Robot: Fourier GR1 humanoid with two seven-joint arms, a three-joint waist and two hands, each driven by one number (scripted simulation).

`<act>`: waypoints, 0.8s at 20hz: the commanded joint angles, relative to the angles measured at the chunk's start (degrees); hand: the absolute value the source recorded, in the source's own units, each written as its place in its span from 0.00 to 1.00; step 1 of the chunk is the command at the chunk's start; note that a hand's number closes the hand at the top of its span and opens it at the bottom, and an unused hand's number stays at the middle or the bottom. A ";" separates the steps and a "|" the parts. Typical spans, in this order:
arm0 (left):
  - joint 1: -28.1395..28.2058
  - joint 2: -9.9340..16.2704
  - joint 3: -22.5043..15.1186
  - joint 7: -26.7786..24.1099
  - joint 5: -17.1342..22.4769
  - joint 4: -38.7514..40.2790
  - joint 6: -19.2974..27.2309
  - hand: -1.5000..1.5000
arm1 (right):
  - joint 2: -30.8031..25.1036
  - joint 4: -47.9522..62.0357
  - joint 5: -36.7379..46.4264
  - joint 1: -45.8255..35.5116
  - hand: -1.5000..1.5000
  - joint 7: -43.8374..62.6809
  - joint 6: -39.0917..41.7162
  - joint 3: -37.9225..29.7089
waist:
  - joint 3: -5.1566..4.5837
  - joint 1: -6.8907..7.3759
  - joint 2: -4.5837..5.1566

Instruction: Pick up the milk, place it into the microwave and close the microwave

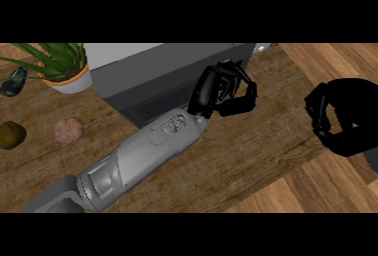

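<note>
**Left hand at the microwave's corner; the milk is nowhere in sight**

The milk cannot be seen anywhere: it may be inside the microwave already or hidden behind a hand, and the view does not settle which. Judging from the left hand's place at the appliance, the step in hand looks like the closing of the door. The next move would call for the fingers to bear against the door's edge and swing it shut, though the door itself cannot be made out clearly.

The dark grey box-shaped microwave [159,70] fills the upper centre of the frame on the brown wooden counter [244,150]. The grey left forearm [140,155] runs from lower left up to the centre, ending in the black left hand [225,92], fingers curled, with nothing visibly held, just beside the microwave's right front corner.

The black right hand [343,120] shows at the right edge, fingers curled; whether they enclose anything cannot be told.
</note>
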 commanded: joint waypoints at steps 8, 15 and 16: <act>-3.61 -2.25 0.34 -0.36 0.91 2.58 1.12 1.00 | -0.53 -6.56 -2.33 0.64 1.00 -0.72 4.60 2.65 | 0.18 -2.67 0.61; -3.29 -2.23 -0.42 -0.73 1.25 1.96 2.71 1.00 | -0.48 -10.01 -3.62 1.80 1.00 1.17 4.37 4.22 | 0.19 -3.63 0.66; -3.12 -2.23 -0.16 -0.70 1.49 1.91 3.23 1.00 | -0.38 -10.35 -3.93 1.95 1.00 0.99 4.38 4.13 | 0.28 -3.85 0.84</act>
